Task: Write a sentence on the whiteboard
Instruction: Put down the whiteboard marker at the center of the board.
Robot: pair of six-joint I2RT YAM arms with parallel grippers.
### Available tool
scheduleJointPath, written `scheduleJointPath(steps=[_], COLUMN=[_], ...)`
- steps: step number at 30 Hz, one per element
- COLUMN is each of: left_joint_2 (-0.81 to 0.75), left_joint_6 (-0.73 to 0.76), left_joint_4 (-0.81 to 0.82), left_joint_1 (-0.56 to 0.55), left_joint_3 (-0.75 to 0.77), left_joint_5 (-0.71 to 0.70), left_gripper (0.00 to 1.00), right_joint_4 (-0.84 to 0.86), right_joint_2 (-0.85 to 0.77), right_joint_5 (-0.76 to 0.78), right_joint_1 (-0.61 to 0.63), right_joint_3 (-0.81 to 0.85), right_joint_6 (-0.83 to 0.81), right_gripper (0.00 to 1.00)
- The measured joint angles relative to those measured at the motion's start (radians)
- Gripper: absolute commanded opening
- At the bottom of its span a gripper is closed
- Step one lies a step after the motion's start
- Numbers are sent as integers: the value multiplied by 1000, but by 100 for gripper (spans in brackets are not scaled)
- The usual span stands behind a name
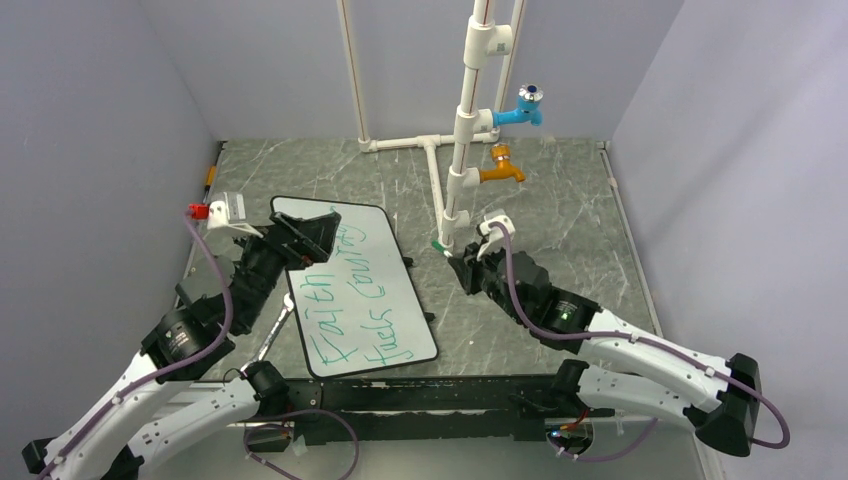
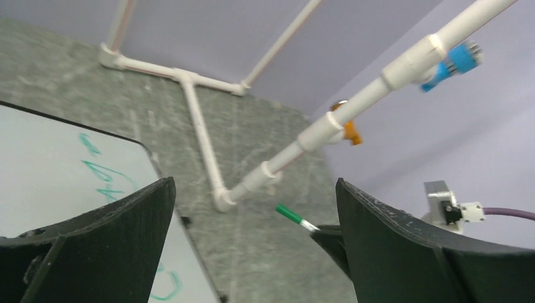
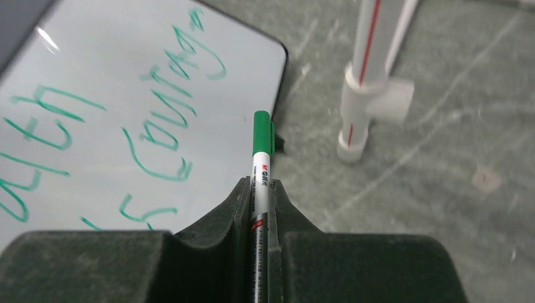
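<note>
The whiteboard (image 1: 415, 325) lies flat left of the table's middle, and the sentence (image 1: 350, 300) runs across it in two lines of green handwriting. My left gripper (image 1: 305, 235) hangs open over the board's far left corner with nothing between its fingers. In the left wrist view the left gripper (image 2: 253, 183) shows wide-apart jaws, with the board (image 2: 50, 158) at lower left. To the right of the board, my right gripper (image 1: 462, 262) is shut on a white marker (image 1: 440, 247) with a green cap. In the right wrist view the marker (image 3: 262, 151) points past the board's corner (image 3: 252, 44).
A white pipe frame (image 1: 462, 150) stands upright behind the right gripper, carrying a blue tap (image 1: 522, 108) and an orange tap (image 1: 500, 172). Its floor pipes (image 1: 410, 142) run along the back. A small red and white fitting (image 1: 215, 208) sits at far left. Walls close three sides.
</note>
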Motion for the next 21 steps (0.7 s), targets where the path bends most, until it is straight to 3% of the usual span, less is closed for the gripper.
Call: scheduleJointPath(steps=[9,18,21], left_joint_2=[29,26,16], left_joint_6=[312,474,505], left_joint_4=[-91,-156,-153], left_joint_1=[0,0,0], left_joint_3=[45,49,29], left_joint_5=[-153,-312,-348], left_gripper=[99,99,99], right_joint_4=[-57,-19,-10], right_joint_2=[-26,79,124], right_joint_5=[87,179,189], right_joint_1=[-3,-30,-41], right_joint_3=[-228,-314,-320], right_joint_6=[208,319,334], right_gripper=[0,0,7])
